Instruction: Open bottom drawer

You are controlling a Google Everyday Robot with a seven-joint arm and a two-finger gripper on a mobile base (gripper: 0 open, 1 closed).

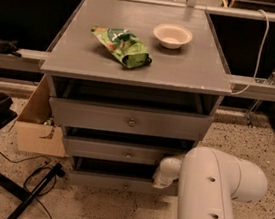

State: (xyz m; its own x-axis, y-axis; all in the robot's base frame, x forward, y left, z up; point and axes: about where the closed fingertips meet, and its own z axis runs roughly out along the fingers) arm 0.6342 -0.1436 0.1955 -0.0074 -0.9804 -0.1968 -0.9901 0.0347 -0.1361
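The bottom drawer (118,182) is the slimmest grey front of three, with a small round knob (125,185). It stands a little pulled out, with a dark gap above it. My gripper (163,175) is at the end of the white arm (212,192), against the right part of the bottom drawer, just above its front panel. The arm hides the drawer's right end.
The middle drawer (128,154) and top drawer (131,121) also stand slightly out. A green bag (123,46) and a white bowl (172,35) lie on the cabinet top (192,73). A cardboard box (37,121) and black cables (37,179) lie on the floor at left.
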